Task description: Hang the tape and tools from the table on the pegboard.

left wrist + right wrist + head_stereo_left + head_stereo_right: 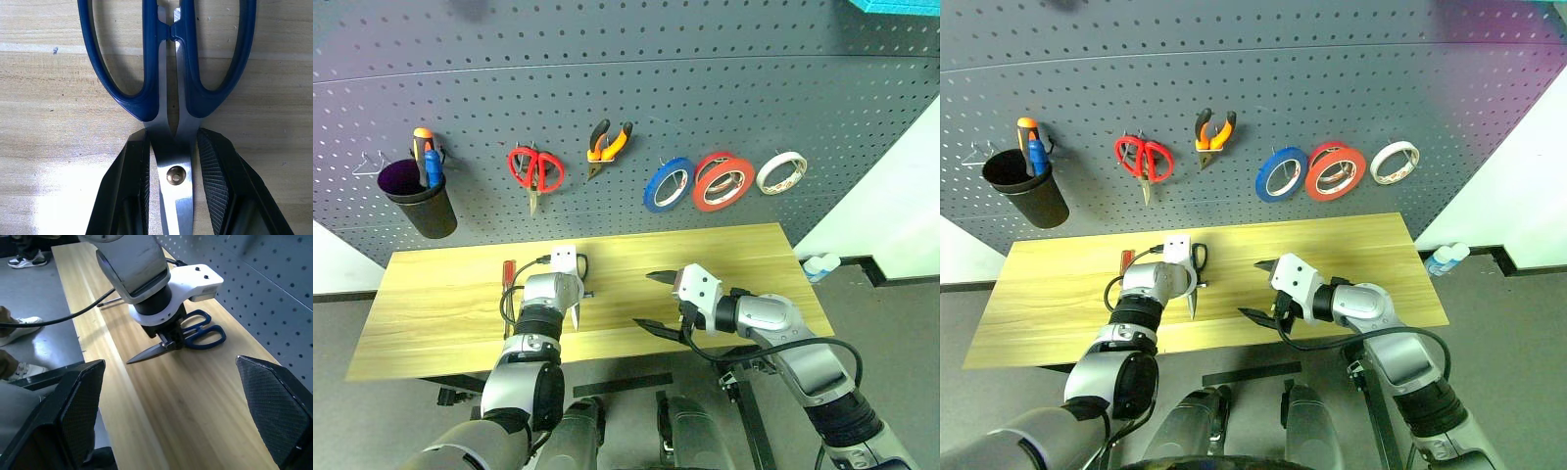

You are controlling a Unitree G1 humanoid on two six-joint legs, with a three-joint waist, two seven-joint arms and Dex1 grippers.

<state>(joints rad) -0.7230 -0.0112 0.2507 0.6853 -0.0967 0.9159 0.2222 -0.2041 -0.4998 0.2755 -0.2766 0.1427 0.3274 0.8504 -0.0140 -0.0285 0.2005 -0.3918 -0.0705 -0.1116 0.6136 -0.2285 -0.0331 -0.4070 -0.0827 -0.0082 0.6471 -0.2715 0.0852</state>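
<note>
A dark grey pegboard [607, 88] rises behind the light wood worktop [440, 313]; on its hooks hang the pliers [608, 143], red-handled scissors [536, 172], a blue ring [669, 184], the wide red-orange tape [722, 182] and a pale ring [781, 172], with a black cup [419, 199] at the left. The scissors [168, 73], their handles blue in the wrist views, lie flat on the worktop; the left pincer [171, 176] is clamped on the blades at the pivot. A small red-handled screwdriver [508, 273] lies just beside them. The right pincer [654, 301] hovers over the worktop, fingers wide apart.
</note>
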